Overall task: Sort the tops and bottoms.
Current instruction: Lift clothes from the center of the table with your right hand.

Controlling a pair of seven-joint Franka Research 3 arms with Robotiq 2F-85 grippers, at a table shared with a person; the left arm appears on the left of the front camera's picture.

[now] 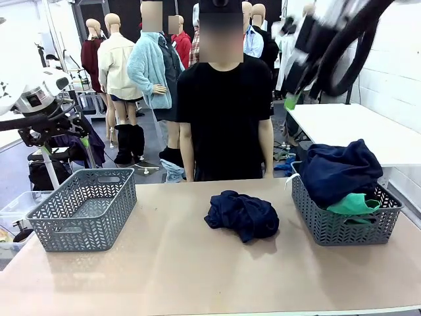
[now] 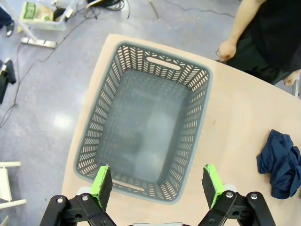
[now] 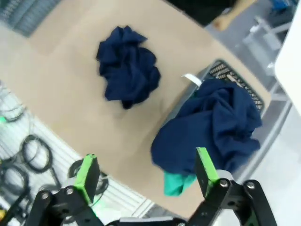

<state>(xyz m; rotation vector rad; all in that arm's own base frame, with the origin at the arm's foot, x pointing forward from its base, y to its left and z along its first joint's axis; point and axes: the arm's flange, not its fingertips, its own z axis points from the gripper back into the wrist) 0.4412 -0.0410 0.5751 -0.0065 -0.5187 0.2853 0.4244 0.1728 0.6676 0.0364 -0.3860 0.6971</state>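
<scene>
The teal-green bottoms [image 1: 355,204] lie in the right grey basket [image 1: 316,227], mostly under a big navy garment [image 1: 339,168]; a corner of the bottoms [image 3: 176,183] peeks out in the right wrist view. Another crumpled navy garment [image 1: 243,214] sits on the middle of the table. My right gripper [image 3: 146,176] is open and high above the right basket's [image 3: 230,75] near side, holding nothing. My left gripper [image 2: 157,186] is open above the left basket [image 2: 96,127], whose inside is bare.
A person in a black shirt [image 1: 223,112] stands at the table's far edge, one hand [image 2: 227,48] near the left basket's far corner. My right arm [image 1: 329,39] is blurred at the upper right. A white table [image 1: 348,128] stands behind the right basket.
</scene>
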